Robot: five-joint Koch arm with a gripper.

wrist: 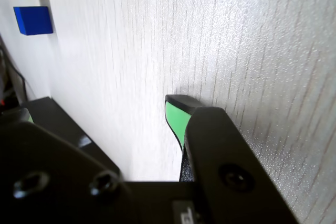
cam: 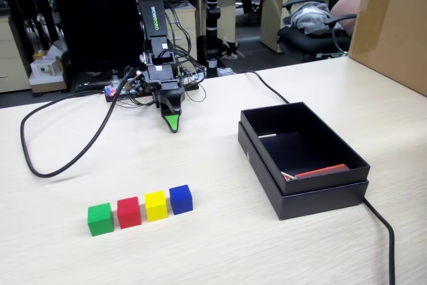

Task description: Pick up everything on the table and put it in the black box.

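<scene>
Fixed view: gripper (cam: 173,123) sits top centre of the frame, tip down, close over the worktop (cam: 200,245), holding nothing. Only one green-tipped point shows, so I cannot tell whether the fingers are parted or closed. Four cubes line up lower left, touching or nearly so: green cube (cam: 100,219), red cube (cam: 129,212), yellow cube (cam: 155,205), blue cube (cam: 181,199). Black box (cam: 303,188) is right of centre, open, no cubes in it; a red-and-white strip lies on its floor. A black cable (cam: 60,158) loops across the left side, and another runs past the box's lower right corner.

Risks, judged: the cubes sit so tight that fingers coming down on one will likely shove its neighbour or catch two at once. An end cube looks like the safer start. The left cable loop lies near the path to the row and could snag or drag. The box rim is raised, so a low carry may hit it.

Writing: white lettering runs vertically on the arm's upright link, reads roughly "WOWROBO", not sure. White label on the brown carton (cam: 393,25) upper right, unreadable.

Wrist view: one green finger (wrist: 177,119) centre, the other just showing at the left edge. Yellow and blue cubes sit in the upper left corner. No writing legible.
</scene>
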